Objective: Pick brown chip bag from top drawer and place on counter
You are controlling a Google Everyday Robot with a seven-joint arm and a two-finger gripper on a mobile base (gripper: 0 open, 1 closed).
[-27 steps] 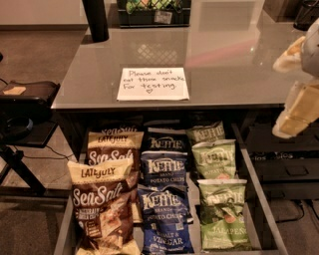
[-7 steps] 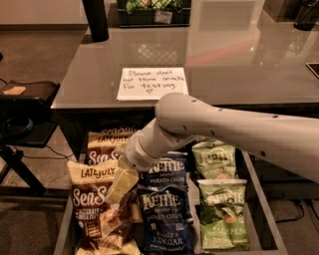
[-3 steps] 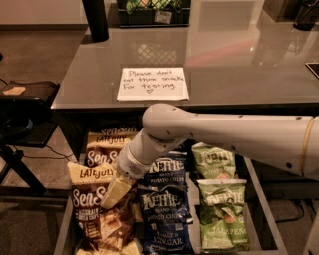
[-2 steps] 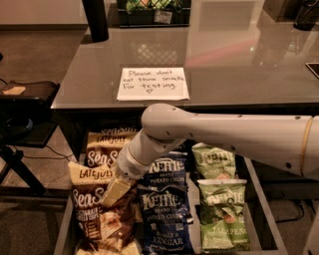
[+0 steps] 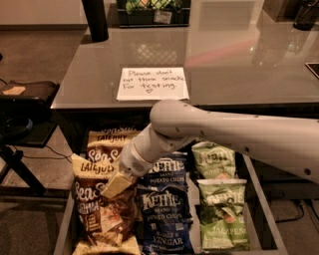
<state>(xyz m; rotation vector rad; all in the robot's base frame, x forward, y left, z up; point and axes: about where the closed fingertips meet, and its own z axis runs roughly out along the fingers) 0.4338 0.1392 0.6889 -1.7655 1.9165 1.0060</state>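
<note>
The top drawer (image 5: pixel 262 215) is pulled out below the counter (image 5: pixel 239 69) and holds three rows of chip bags. Brown chip bags fill the left row; the front one (image 5: pixel 92 199) stands upright with its cream top band showing, another (image 5: pixel 107 143) sits behind it, and a third shows at the back of the row. My gripper (image 5: pixel 115 185) reaches down and left from the white arm (image 5: pixel 224 134) and grips the upper right part of the front brown bag. Part of that bag is hidden behind it.
Blue Kettle bags (image 5: pixel 165 209) fill the middle row, green Kettle bags (image 5: pixel 222 214) the right row. A white handwritten note (image 5: pixel 153 83) lies near the counter's front edge. A black post (image 5: pixel 94 20) and basket (image 5: pixel 152 10) stand at the back. A dark seat (image 5: pixel 25 102) is at the left.
The arm came in from the right edge over the drawer and lowered the gripper onto the left row. In the last second it has shifted only slightly up and right, with the brown bag.
</note>
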